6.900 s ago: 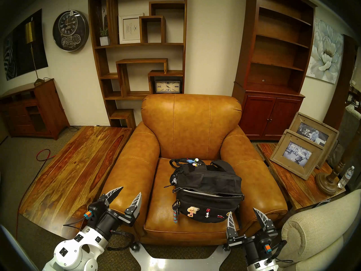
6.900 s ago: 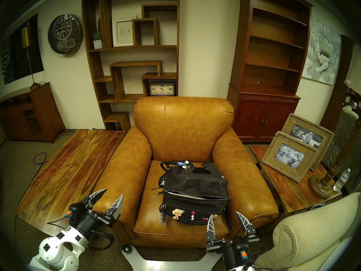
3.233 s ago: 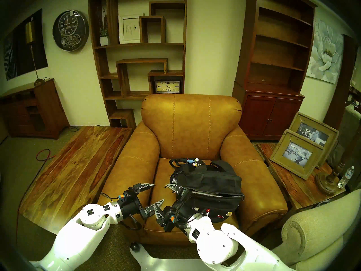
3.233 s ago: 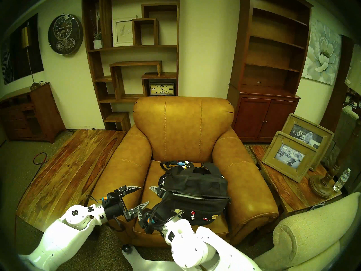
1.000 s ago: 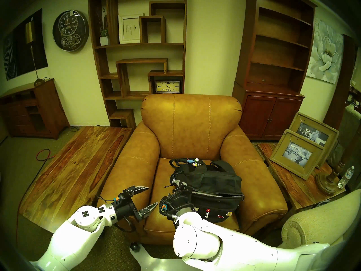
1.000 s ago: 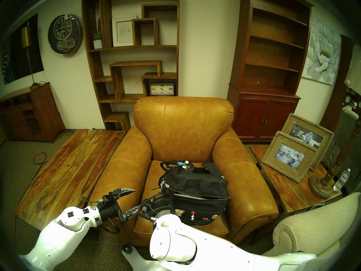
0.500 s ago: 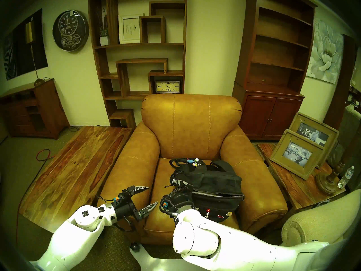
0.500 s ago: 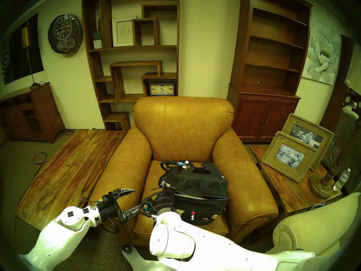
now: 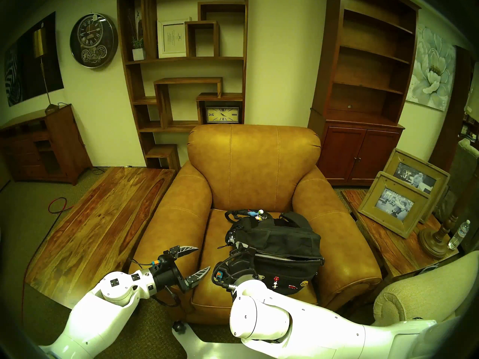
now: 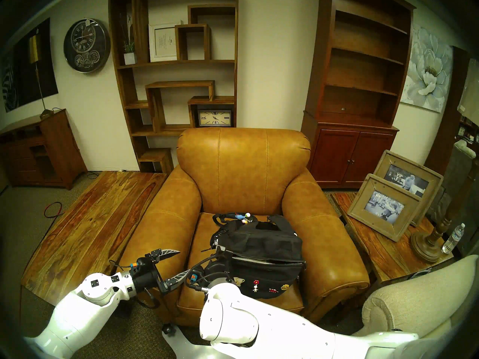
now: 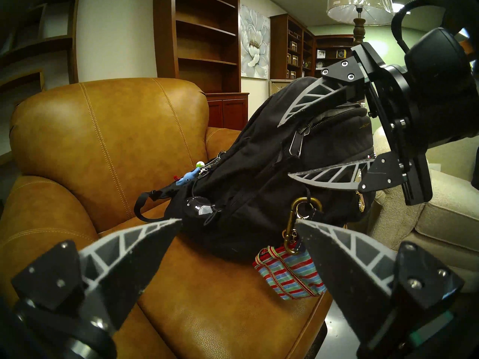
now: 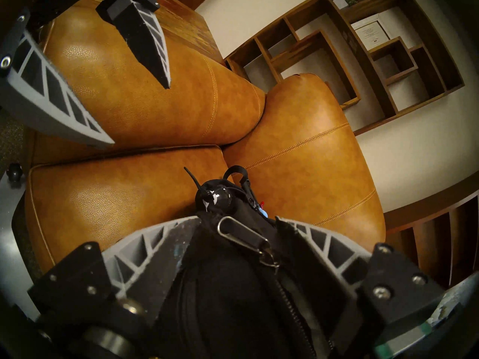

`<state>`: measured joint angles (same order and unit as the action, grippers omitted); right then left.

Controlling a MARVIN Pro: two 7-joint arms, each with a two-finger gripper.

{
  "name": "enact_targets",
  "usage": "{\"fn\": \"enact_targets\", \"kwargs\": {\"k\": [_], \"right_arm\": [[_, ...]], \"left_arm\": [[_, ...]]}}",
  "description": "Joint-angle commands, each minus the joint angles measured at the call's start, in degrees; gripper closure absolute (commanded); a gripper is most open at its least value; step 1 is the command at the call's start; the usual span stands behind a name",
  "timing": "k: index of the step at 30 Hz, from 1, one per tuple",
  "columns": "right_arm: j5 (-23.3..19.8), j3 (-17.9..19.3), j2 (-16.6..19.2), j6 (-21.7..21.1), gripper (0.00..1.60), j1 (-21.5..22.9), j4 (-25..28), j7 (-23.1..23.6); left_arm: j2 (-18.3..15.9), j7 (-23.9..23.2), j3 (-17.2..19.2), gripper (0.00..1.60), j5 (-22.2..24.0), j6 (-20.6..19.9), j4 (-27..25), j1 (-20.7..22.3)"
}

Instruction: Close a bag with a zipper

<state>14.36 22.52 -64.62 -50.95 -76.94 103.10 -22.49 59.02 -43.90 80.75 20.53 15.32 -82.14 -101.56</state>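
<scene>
The black backpack (image 9: 285, 239) lies on the armchair seat, its pin-covered front pocket facing me. The silver-toothed zipper (image 9: 285, 257) along the pocket top gapes open. My right gripper (image 12: 238, 218) is open at the bag's left end, one finger on each side of the pocket corner. The zipper's metal pull (image 12: 241, 232) lies between the fingers and also shows in the left wrist view (image 11: 298, 142). My left gripper (image 9: 204, 258) is open and empty, left of the bag above the seat's front left. The striped pouch (image 11: 287, 275) hangs below that corner.
The tan leather armchair (image 9: 254, 169) has high arms on both sides of the bag. A beige sofa arm (image 9: 414, 306) is close on the right. A side table holds picture frames (image 9: 396, 208), a lamp base and a water bottle (image 9: 458, 234). A wooden table (image 9: 103, 221) stands on the left.
Both arms came forward from the front edge, and the right gripper crossed to the bag's left corner. In the last second it only edged slightly further onto the corner. The left gripper held still.
</scene>
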Motion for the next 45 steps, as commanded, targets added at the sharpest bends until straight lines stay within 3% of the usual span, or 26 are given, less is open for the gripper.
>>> {"fn": "enact_targets", "kwargs": {"k": [1, 5, 6, 8, 9, 10, 11, 28, 45], "right_arm": [[0.8, 0.36, -0.37, 0.19, 0.32, 0.02, -0.1, -1.42], [1.0, 0.43, -0.34, -0.08, 0.4, 0.22, -0.78, -1.33], [1.0, 0.48, -0.32, 0.05, 0.51, 0.2, -0.89, -1.32], [1.04, 0.57, -0.28, 0.37, 0.51, 0.12, -1.02, -1.4], [1.06, 0.6, -0.28, 0.42, 0.67, 0.09, -1.05, -1.39], [1.16, 0.65, -0.24, 0.99, 0.67, -0.07, -1.16, -1.71], [1.19, 0.67, -0.25, 1.04, 0.82, -0.12, -1.19, -1.72], [-0.59, -1.23, -1.14, 3.81, 0.83, 0.66, -2.71, -5.18], [-2.47, -2.96, -1.54, 3.72, 0.84, 2.13, -3.16, -7.59]], "left_arm": [[0.16, 0.03, -0.16, 0.0, -0.13, -0.09, -0.21, 0.47], [0.19, 0.3, -0.05, 0.0, -0.18, -0.15, -0.27, 0.33], [0.17, 0.29, -0.04, 0.0, -0.17, -0.14, -0.27, 0.31], [0.21, 0.44, 0.05, 0.0, -0.18, -0.08, -0.28, 0.24], [0.2, 0.42, 0.05, 0.0, -0.17, -0.07, -0.27, 0.25], [0.26, 0.42, 0.04, 0.0, -0.14, 0.03, -0.17, 0.3], [0.27, 0.44, 0.01, 0.0, -0.15, 0.04, -0.13, 0.34], [0.38, 0.67, -0.43, 0.0, -0.53, -0.78, -0.62, 0.67], [0.74, 1.05, -0.52, 0.0, -0.72, -1.12, -0.19, 1.13]]}}
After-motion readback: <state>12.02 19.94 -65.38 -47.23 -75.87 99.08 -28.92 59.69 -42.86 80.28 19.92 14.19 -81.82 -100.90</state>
